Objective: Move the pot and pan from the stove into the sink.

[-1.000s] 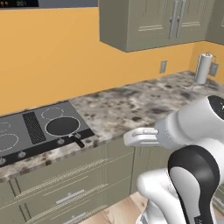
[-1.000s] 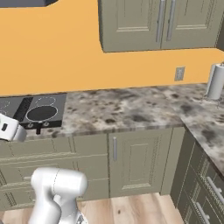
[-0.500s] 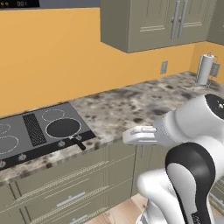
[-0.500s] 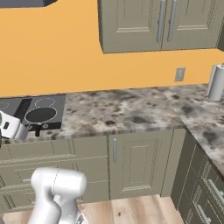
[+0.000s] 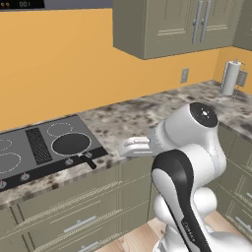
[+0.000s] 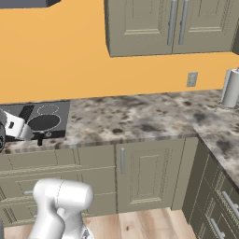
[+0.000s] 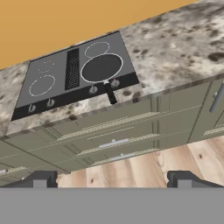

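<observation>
The black pan (image 5: 71, 144) lies on the front right burner of the stove (image 5: 29, 147), its thin handle pointing out over the counter's front edge. From the other side the pan (image 6: 43, 122) appears on the stove (image 6: 28, 112) at the far left. My gripper (image 5: 123, 148) hangs in front of the counter edge, right of the pan and apart from it. In the hand view the pan (image 7: 101, 68) and stove (image 7: 52, 70) lie ahead, and my gripper (image 7: 112, 179) is open and holds nothing. Pot and sink are out of view.
A speckled granite counter (image 5: 147, 113) runs right from the stove to a corner with a paper towel roll (image 5: 229, 78). Grey-green drawers and doors (image 7: 113, 131) sit below, wall cabinets (image 5: 177, 24) above, and a wood floor lies in front.
The arm has swung a little left toward the stove and the hand has risen slightly. The jaws stay open. The pan has not moved.
</observation>
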Robot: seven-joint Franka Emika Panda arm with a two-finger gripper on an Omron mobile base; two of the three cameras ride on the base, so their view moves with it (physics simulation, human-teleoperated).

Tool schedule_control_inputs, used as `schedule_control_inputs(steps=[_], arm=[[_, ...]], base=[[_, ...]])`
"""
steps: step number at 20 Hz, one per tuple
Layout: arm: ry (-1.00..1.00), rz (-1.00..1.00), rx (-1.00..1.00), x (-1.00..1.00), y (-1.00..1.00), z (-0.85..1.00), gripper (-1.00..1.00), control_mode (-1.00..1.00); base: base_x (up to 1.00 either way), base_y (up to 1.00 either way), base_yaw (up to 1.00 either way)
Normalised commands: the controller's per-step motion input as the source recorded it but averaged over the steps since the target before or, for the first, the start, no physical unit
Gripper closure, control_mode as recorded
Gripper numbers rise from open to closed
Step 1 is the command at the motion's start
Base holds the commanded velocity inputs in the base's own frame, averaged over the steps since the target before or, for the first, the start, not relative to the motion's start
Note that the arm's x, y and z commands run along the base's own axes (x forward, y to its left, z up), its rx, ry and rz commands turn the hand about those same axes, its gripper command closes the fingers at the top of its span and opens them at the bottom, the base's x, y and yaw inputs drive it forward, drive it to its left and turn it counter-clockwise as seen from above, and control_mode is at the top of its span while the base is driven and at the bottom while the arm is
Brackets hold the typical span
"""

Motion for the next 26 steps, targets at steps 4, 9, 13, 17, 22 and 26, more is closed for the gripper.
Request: schedule_control_inputs(steps=[4, 9, 13, 17, 22, 26], arm=[[-0.01, 0.02, -0.07, 0.04, 0.11, -0.10, -1.00, -1.00], [0.02, 0.04, -0.05, 0.08, 0.03, -0.18, -1.00, -1.00], [0.07, 0.09, -0.05, 0.39, 0.10, -0.39, -1.00, -1.00], [0.10, 0.11, -0.05, 0.59, 0.15, -0.40, -1.00, -1.00], [-0.03, 0.06, -0.10, 0.56, 0.33, -0.39, -1.00, -1.00], [-0.09, 0.01, -0.12, 0.44, 0.33, -0.36, -1.00, -1.00]], base=[[0.00, 0.00, 0.00], [0.00, 0.00, 0.00], [0.00, 0.00, 0.00], [0.00, 0.00, 0.00], [0.00, 0.00, 0.00], [0.00, 0.00, 0.00]])
